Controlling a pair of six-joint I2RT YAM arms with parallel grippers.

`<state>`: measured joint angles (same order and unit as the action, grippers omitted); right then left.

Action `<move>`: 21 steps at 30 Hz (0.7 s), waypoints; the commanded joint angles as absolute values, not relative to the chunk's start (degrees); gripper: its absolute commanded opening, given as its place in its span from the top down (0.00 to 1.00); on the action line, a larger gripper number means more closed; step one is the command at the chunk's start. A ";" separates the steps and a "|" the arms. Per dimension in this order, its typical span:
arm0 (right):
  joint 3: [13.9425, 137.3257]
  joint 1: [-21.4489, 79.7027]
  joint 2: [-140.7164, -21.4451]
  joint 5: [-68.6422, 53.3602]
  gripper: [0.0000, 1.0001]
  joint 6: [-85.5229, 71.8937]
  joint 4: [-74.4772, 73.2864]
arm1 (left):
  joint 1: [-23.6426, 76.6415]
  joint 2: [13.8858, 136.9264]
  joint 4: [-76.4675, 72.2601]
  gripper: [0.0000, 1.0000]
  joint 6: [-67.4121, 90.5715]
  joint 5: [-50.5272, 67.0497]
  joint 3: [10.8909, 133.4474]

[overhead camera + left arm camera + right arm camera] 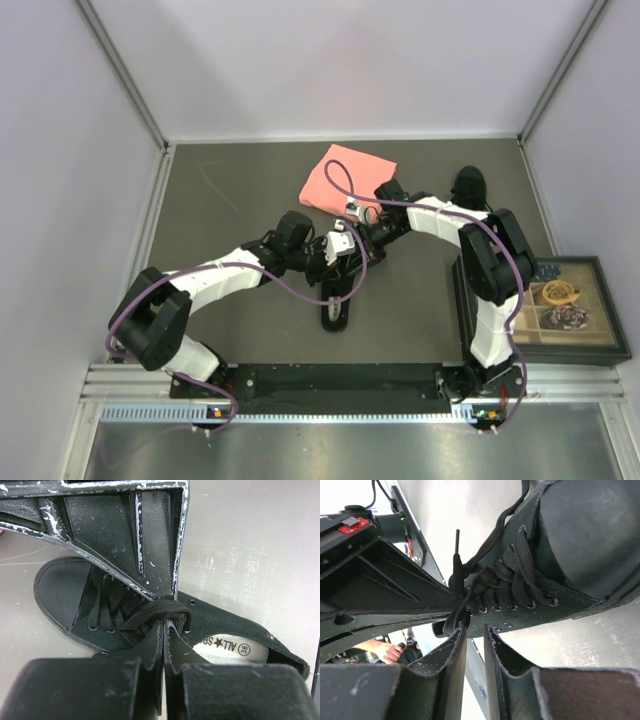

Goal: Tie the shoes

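Observation:
One black shoe (335, 308) lies on the table in front of both arms, its pale insole (235, 649) showing. My left gripper (164, 624) is shut, pinching a flat loop of its lace (150, 611) at the top eyelets. From the opposite side my right gripper (474, 629) reaches the same spot. Its jaws stand narrowly apart with nothing between them, and one fingertip (461, 630) touches the lace (451, 620). In the top view the two grippers, left (343, 262) and right (357, 243), meet above the shoe. The second shoe (468, 186) sits at the back right.
A pink folded cloth (345, 178) lies just behind the grippers. A dark tray (600, 345) of small items stands at the right edge. White walls close in the table on the left, back and right.

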<state>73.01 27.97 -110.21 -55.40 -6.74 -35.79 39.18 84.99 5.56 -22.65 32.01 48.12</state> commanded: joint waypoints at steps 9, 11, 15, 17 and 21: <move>74.62 28.39 -108.89 -59.76 0.72 -8.70 -33.13 | 39.81 85.25 4.31 1.00 -23.20 32.70 48.08; 74.79 28.48 -109.16 -60.12 0.73 -8.96 -32.96 | 39.90 85.34 4.31 1.00 -23.03 32.70 48.16; 75.15 28.48 -109.51 -60.55 0.72 -9.40 -32.87 | 39.99 85.34 4.13 1.00 -23.11 32.61 48.16; 75.15 28.65 -109.86 -60.38 0.72 -9.41 -32.87 | 39.99 85.34 3.87 1.00 -22.85 32.61 48.16; 75.06 29.35 -110.65 -60.21 0.73 -9.23 -33.22 | 39.99 85.34 3.25 1.00 -22.24 32.52 48.34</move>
